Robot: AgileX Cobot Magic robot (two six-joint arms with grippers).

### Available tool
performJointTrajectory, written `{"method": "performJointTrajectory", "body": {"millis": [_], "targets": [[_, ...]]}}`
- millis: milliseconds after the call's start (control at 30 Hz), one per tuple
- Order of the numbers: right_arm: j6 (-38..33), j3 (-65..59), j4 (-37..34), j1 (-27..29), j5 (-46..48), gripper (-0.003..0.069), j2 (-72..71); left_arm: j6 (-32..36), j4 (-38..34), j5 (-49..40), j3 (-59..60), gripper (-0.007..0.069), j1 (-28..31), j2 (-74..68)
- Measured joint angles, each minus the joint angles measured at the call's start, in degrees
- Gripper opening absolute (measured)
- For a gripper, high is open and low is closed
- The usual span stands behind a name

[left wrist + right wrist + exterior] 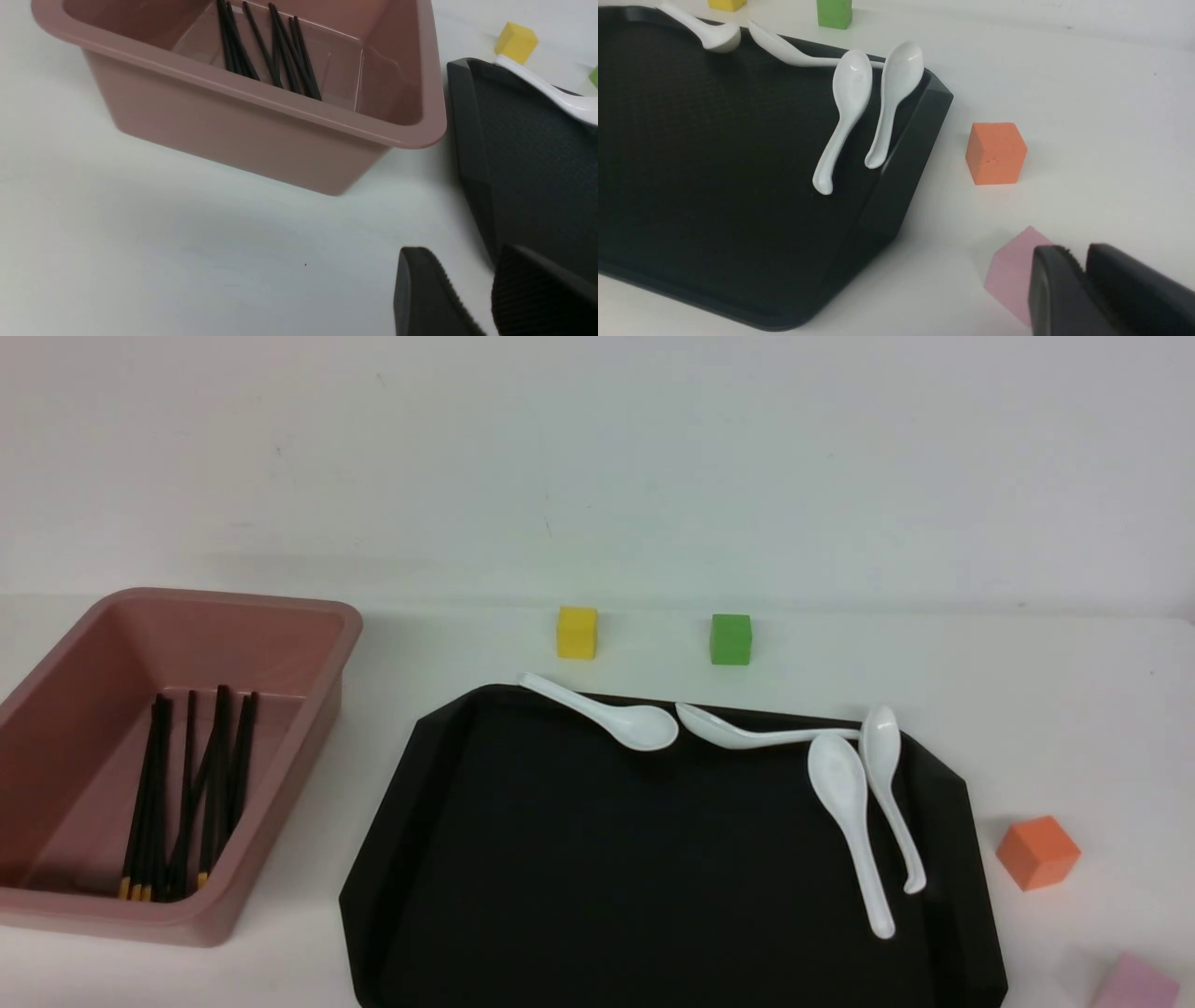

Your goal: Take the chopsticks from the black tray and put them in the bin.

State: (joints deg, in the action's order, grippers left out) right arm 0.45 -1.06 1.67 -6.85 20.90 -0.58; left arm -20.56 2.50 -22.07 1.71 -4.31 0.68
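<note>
- Chopsticks (154,803) seen inside the bin (303,728), at the left of the front frame; lain in a loose bundle on its floor, some crossed, several yellow-orange ends turned toward the lower edge of the frame.
- Bin: dusty-pink, thick rolled rim, partly cut off by the left edge of the frame.
- Black tray (653,859) set at the centre and lower centre, apart from the bin; near edge cut off by the bottom of the frame. Only white spoons seen on the visible part.
- First white soup spoon (639,726) noted at the tray's upper left-centre, handle laid over the far rim.
- Second white soup spoon (738,737) laid crosswise along the far rim, handle run toward the right-hand pair.
- Third white soup spoon (845,793) and fourth white soup spoon (882,756) placed side by side at the tray's right, bowls toward the far rim.
- Yellow cube (577,633) and green cube (731,639) stood beyond the tray, upper centre.
- Orange cube (1036,854) placed right of the tray; pink block (1134,985) cut off at the lower right corner.
- Left gripper (462,252): fingers spread, nothing pinched.
- Right gripper (1073,252): fingers slightly parted, nothing seen gripped; pink block partly hidden behind them.
</note>
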Motion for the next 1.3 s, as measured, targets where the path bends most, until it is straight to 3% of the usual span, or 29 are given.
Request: {"method": "performJointTrajectory", "body": {"millis": [1300], "targets": [[0.0, 0.0, 0.0, 0.0, 0.0, 0.0162, 0.0, 0.0, 0.0, 0.0, 0.0, 0.0238, 0.0, 0.0]]}}
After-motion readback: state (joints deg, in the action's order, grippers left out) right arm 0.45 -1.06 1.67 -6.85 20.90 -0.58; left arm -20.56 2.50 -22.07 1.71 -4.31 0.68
